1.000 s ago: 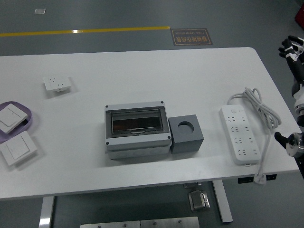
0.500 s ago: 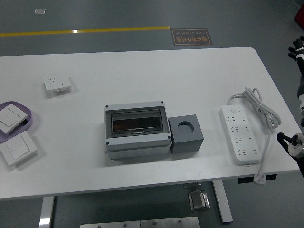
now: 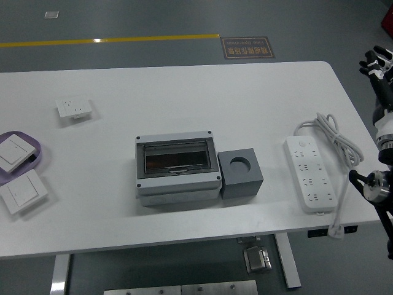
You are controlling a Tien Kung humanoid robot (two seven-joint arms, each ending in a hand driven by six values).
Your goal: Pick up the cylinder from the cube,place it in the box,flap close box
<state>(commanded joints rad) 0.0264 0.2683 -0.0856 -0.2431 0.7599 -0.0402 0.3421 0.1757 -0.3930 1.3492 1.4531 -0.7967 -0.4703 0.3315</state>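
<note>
From the head view, the right hand (image 3: 376, 61) hangs off the table's (image 3: 184, 98) far right edge, fingers spread and empty. The cube's (image 3: 241, 174) socket looks empty, touching the box (image 3: 177, 167), whose flap lies shut (cylinder presumably inside).

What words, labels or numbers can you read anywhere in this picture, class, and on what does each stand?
Floor sign: two rows of print, too blurred to read.
Power strip, wall socket, wall switches, box, cube: no readable print.
</note>
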